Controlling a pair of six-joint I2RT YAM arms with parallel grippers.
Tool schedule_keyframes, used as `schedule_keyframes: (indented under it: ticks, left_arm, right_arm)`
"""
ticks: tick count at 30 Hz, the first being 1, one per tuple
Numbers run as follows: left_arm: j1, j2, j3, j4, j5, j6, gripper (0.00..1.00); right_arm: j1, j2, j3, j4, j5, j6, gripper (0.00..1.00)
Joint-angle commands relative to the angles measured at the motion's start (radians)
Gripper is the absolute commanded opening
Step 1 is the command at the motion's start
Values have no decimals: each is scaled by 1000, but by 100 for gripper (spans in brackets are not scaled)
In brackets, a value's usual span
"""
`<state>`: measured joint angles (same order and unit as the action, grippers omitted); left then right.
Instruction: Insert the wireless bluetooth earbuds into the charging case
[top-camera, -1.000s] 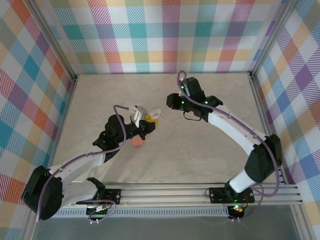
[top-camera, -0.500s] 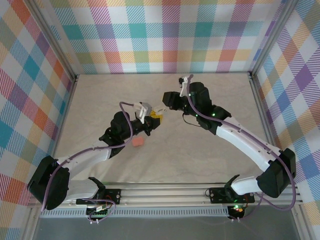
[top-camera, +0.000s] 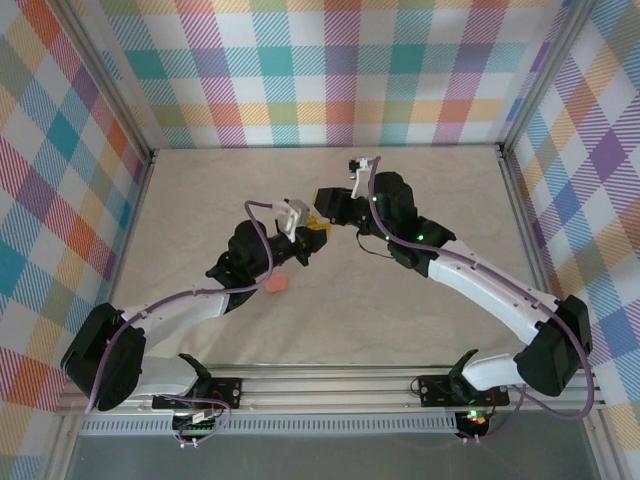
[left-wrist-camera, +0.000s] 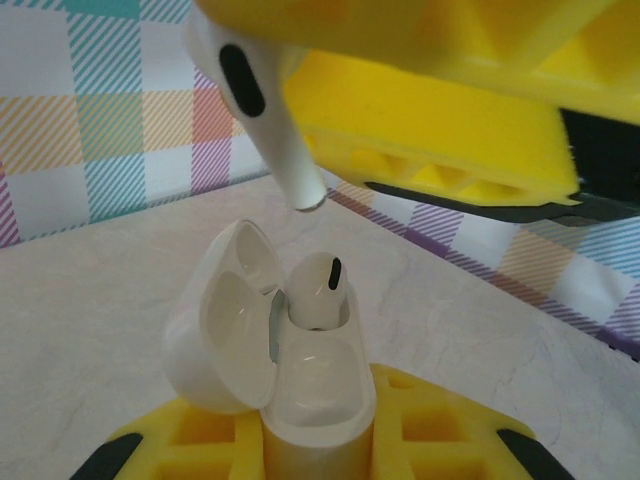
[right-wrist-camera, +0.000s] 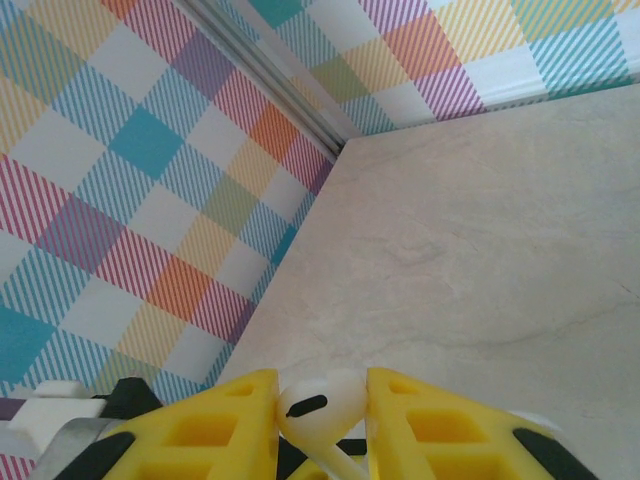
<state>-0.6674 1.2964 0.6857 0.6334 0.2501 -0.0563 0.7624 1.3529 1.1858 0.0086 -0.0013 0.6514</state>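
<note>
My left gripper (left-wrist-camera: 318, 455) is shut on the white charging case (left-wrist-camera: 322, 385), holding it upright with its lid (left-wrist-camera: 222, 335) swung open to the left. One white earbud (left-wrist-camera: 320, 292) sits in the far slot; the near slot is empty. Just above the case hangs a second white earbud (left-wrist-camera: 268, 125), stem pointing down, pinched in the yellow fingers (left-wrist-camera: 450, 120) of my right gripper (right-wrist-camera: 322, 400). In the right wrist view, that earbud's head (right-wrist-camera: 318, 412) is squeezed between the pads. From above, the left gripper (top-camera: 303, 238) and the right gripper (top-camera: 322, 217) nearly meet at mid-table.
A small salmon-pink object (top-camera: 277, 284) lies on the pale table (top-camera: 420, 310) just near of the left gripper. Plaid walls (top-camera: 330, 70) and metal frame posts enclose the workspace on three sides. The arms' base rail (top-camera: 400, 385) runs along the near edge.
My right gripper has swung left with the white earbud to just over the open case. The left arm has lifted the case slightly farther and to the right.
</note>
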Motion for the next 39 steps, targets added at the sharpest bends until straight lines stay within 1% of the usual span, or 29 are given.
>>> schedule_keyframes:
  ticks: [1,5,10,19,24,31,35,37,39]
  left_arm:
    - [-18,5,31,75,-45,-14,0]
    - [-20,9,19,110,-70,-29,0]
    - [-20,16,10,150,-69,-45,0]
    - [-23,9,-6,158,-74,-46,0]
    - [-26,6,-12,163,-73,-46,0]
    - [-24,6,-11,170,-73,-48,0]
    - [-24,1,-9,134,-84,-39,0]
    - [-24,-5,-5,85,-108,-34,0]
    - [-23,-10,-2,17,-141,-30,0]
  right_arm:
    - [9,-23,-22,47,13,17,27]
    - [12,-24,-46,62,26,33,27]
    - [14,-13,-66,83,41,55,27]
    - [15,2,-72,113,34,95,26]
    - [15,3,-75,110,42,87,26]
    - [34,54,-60,86,63,39,26]
    - [37,45,-58,95,57,46,26]
    - [37,19,-51,87,68,37,26]
    - [35,-11,-29,38,92,21,27]
